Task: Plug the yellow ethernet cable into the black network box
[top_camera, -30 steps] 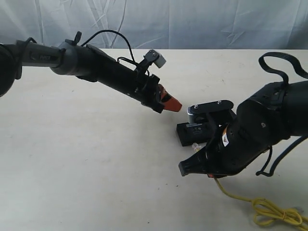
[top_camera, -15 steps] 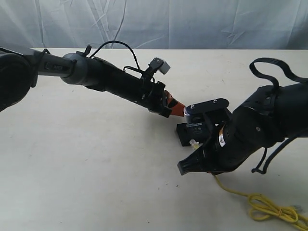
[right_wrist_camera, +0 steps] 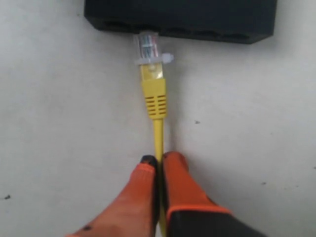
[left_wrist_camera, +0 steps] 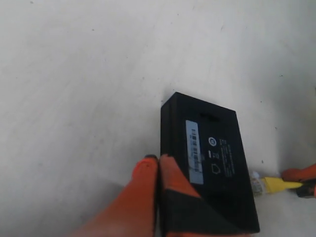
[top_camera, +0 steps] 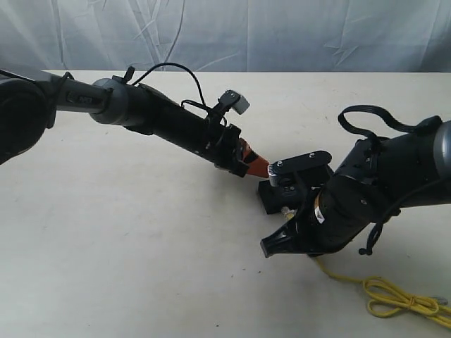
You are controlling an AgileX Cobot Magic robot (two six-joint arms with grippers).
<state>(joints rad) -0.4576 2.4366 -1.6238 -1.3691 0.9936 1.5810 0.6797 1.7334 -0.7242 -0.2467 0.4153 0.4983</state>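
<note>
The black network box (left_wrist_camera: 212, 163) lies flat on the table, pale label up, and shows again in the exterior view (top_camera: 271, 196). My left gripper (left_wrist_camera: 158, 160) is shut with nothing between its orange fingers, its tips resting against one side of the box; from outside it shows at the box's far edge (top_camera: 255, 163). My right gripper (right_wrist_camera: 158, 160) is shut on the yellow ethernet cable (right_wrist_camera: 154, 98) just behind the plug boot. The clear plug (right_wrist_camera: 148, 45) touches the box's port side (right_wrist_camera: 180, 17); how far it is in I cannot tell.
The rest of the yellow cable trails to a tied bundle (top_camera: 394, 299) at the front right of the table. The bulky right arm (top_camera: 366, 197) covers the box's near side. A pale curtain hangs behind the table's back edge.
My left arm has come down and right until its tips reach the box. My right gripper has hardly moved with the cable, and the bundle lies roughly where it was.
</note>
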